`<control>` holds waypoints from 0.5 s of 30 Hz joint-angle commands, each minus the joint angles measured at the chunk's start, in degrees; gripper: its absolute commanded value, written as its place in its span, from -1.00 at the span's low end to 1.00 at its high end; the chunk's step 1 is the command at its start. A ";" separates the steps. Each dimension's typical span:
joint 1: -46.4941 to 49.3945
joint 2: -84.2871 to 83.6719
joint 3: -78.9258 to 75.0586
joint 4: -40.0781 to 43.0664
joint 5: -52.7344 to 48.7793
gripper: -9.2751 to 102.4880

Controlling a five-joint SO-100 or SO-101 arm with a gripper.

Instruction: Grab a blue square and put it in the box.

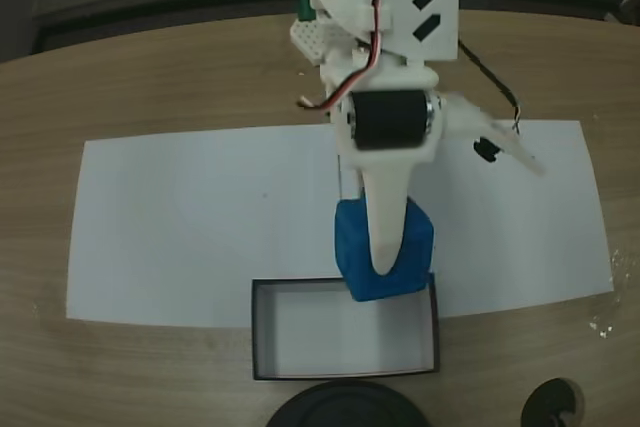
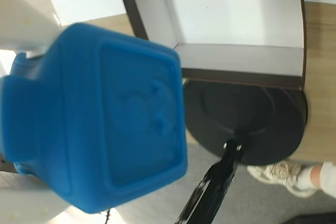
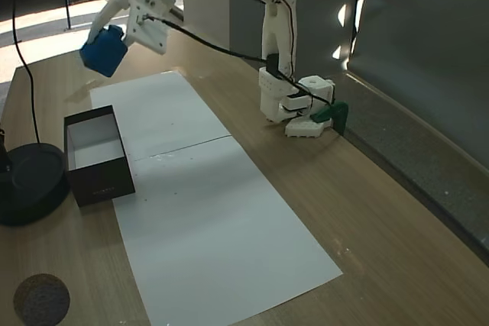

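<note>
Blue cube held aloft near the box

My gripper (image 3: 102, 45) is clamped on the blue square (image 1: 385, 250), carried in the air above the white paper sheet (image 1: 200, 227), beside the open black-walled box (image 3: 95, 181).

I can read no words, numbers or brand names from here. The nearest thing to a sign is a raised emblem moulded into one face of the small bright-blue rounded plastic cube (image 2: 100, 121), left of centre in the wrist view; its rounded shapes are too blurred for me to make out what they are.
</note>
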State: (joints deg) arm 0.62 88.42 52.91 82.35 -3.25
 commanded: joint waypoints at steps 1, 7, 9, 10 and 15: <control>-0.09 -4.04 -3.60 -2.64 0.53 -0.65; 1.67 -15.12 -3.60 -7.65 0.62 -0.65; 2.02 -17.75 -3.60 -8.79 0.62 -0.64; 2.02 -18.90 -3.60 -9.14 0.62 -0.63; 2.11 -22.50 -3.60 -8.61 0.53 -0.40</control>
State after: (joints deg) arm 2.81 64.25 53.00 74.00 -2.99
